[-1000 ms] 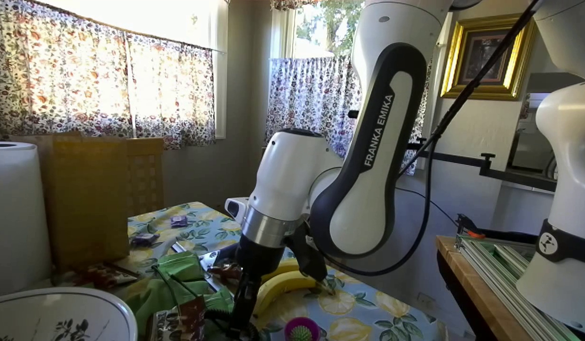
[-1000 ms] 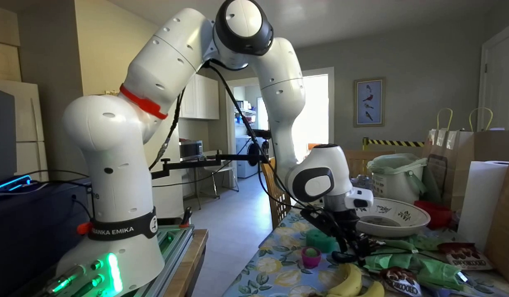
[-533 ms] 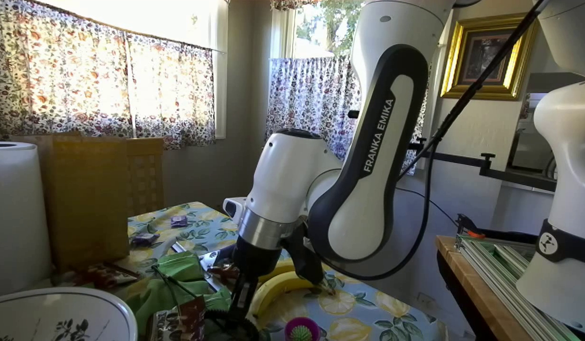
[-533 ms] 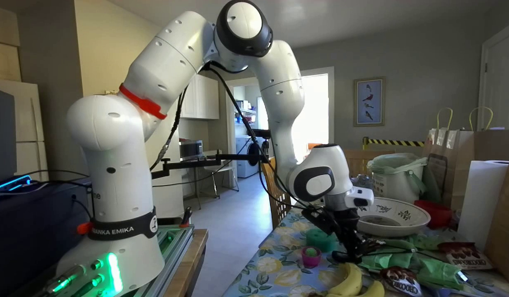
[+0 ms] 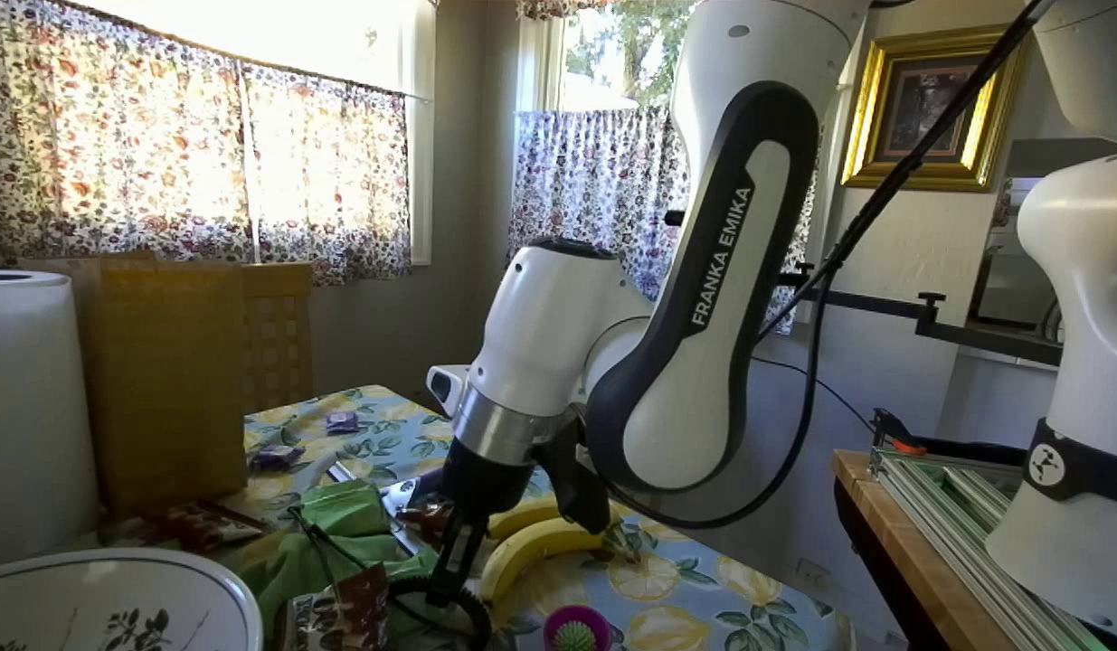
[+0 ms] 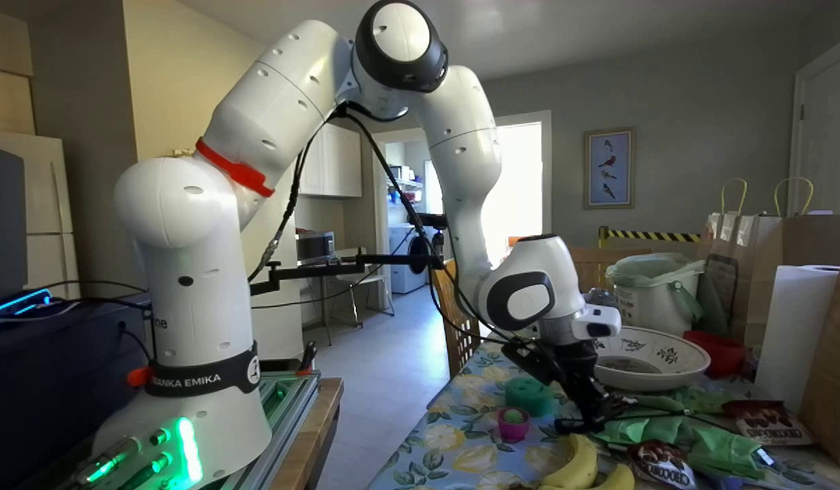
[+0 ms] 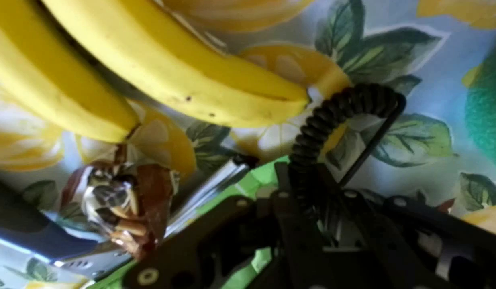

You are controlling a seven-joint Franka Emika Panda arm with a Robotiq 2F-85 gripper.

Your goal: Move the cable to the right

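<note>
Tool (image 7: pixel 304 171) pinching black coiled cable (image 7: pixel 314 127) between jaws

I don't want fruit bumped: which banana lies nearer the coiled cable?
In the wrist view, the right banana: its tip nearly meets the coiled cable, while the left banana ends farther off.

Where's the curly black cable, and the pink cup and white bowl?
Curly black cable (image 7: pixel 321 121), in the wrist view: on its coiled stretch.
Pink cup (image 6: pixel 513 431), in an exterior view: on its side wall.
White bowl (image 6: pixel 651 348), in an exterior view: on its inner wall.
</note>
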